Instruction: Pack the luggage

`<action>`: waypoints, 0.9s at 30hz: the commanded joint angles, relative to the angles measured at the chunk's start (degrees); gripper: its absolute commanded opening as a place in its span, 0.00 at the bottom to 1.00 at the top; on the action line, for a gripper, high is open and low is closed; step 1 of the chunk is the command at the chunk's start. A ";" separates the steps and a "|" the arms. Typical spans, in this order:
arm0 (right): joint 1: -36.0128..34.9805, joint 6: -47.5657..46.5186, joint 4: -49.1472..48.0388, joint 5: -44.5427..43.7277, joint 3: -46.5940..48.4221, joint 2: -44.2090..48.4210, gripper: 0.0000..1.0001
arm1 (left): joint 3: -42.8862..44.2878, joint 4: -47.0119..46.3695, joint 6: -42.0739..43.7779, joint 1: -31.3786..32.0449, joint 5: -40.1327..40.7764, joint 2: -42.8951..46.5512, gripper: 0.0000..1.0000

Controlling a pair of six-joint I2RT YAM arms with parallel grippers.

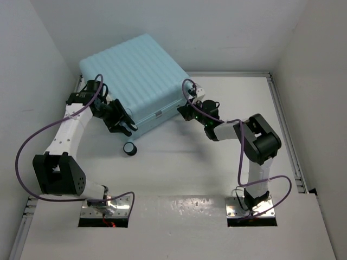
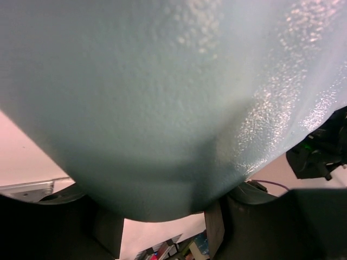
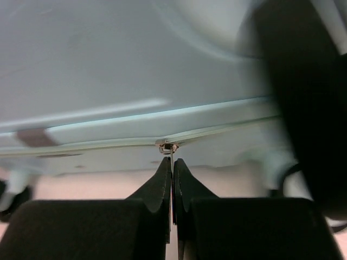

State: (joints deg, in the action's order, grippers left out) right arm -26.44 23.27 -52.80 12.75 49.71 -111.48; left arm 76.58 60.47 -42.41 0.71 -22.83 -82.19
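Observation:
The luggage (image 1: pixel 133 76), a pale blue ribbed hard-shell suitcase, lies shut at the back left of the table. My left gripper (image 1: pixel 122 122) is at its near left corner. In the left wrist view the luggage shell (image 2: pixel 162 97) fills the frame and bulges between both fingers, with the left gripper (image 2: pixel 161 216) clamped on that corner. My right gripper (image 1: pixel 187 112) is at the near right corner. In the right wrist view the right gripper (image 3: pixel 173 161) is shut on the thin metal zipper pull (image 3: pixel 171 147) hanging from the seam of the luggage (image 3: pixel 135 65).
A small black wheel with a pale hub sticks out from the front side of the suitcase, near the left gripper. White walls enclose the table on the left, back and right.

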 commanded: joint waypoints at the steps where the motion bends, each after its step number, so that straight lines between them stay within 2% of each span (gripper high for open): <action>1: 3.67 -4.11 4.19 -10.99 1.79 1.18 0.00 | -0.29 -12.84 10.24 -6.06 13.16 -3.06 0.00; 8: 6.30 -3.67 5.77 -13.53 1.88 0.48 0.00 | 1.30 -12.83 12.18 -12.04 14.39 -4.63 0.00; 13: 10.52 -2.53 6.65 -13.19 2.49 0.21 0.00 | 7.25 -14.67 13.93 -17.49 16.41 -8.94 0.00; 16: 12.19 -2.44 6.65 -13.02 3.90 -1.45 0.00 | 11.56 -15.37 15.25 -18.55 17.28 -12.46 0.00; 23: 15.97 -2.61 6.57 -9.94 11.19 -6.37 0.00 | 16.14 -17.13 19.65 -19.17 23.97 -18.34 0.00; 27: 16.42 -2.96 8.93 -10.29 19.95 -11.37 0.00 | 19.13 -17.66 22.19 -19.17 26.25 -21.25 0.00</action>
State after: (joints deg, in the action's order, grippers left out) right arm -17.96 22.55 -46.46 18.63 62.98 -119.24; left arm 92.09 76.53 -22.52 -12.45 -21.30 -95.70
